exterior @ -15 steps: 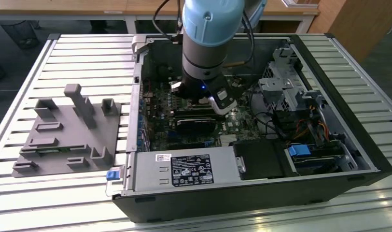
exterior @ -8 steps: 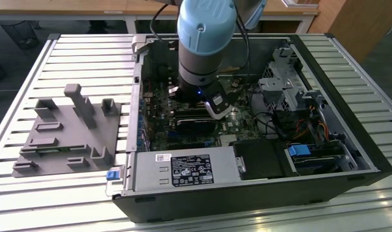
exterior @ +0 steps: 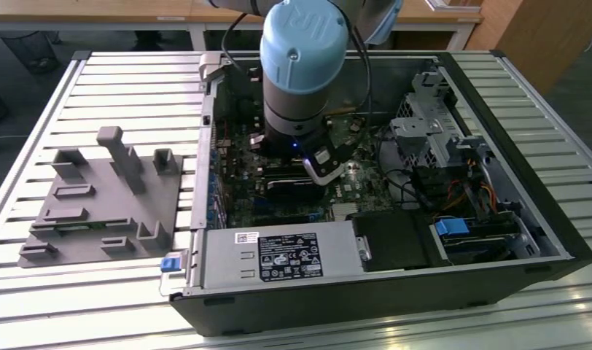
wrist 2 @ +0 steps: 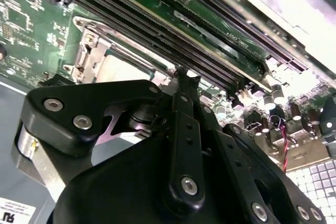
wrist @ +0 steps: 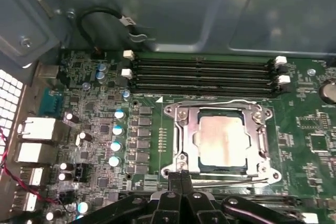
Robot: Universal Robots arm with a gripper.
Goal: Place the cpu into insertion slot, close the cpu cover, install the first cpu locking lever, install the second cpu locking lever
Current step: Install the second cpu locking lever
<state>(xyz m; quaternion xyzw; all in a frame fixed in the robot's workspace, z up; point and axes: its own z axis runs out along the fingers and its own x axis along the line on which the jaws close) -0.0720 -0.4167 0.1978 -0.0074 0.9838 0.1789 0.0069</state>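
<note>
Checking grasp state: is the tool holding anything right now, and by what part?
Nothing is held. The tool is shut with nothing between its fingertips, at the cpu cover's edge; the cpu sits in the insertion slot.

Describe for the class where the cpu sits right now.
In the first wrist view the cpu lies flat in the insertion slot, under the cpu cover, beside the long memory slots and just beyond the gripper.

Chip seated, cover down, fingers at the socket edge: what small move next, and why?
Probably a short push on the locking lever, pressing it down: the cpu lies in the insertion slot under the closed cpu cover, and the gripper, fingers shut, is at that thin rod's end.
</note>
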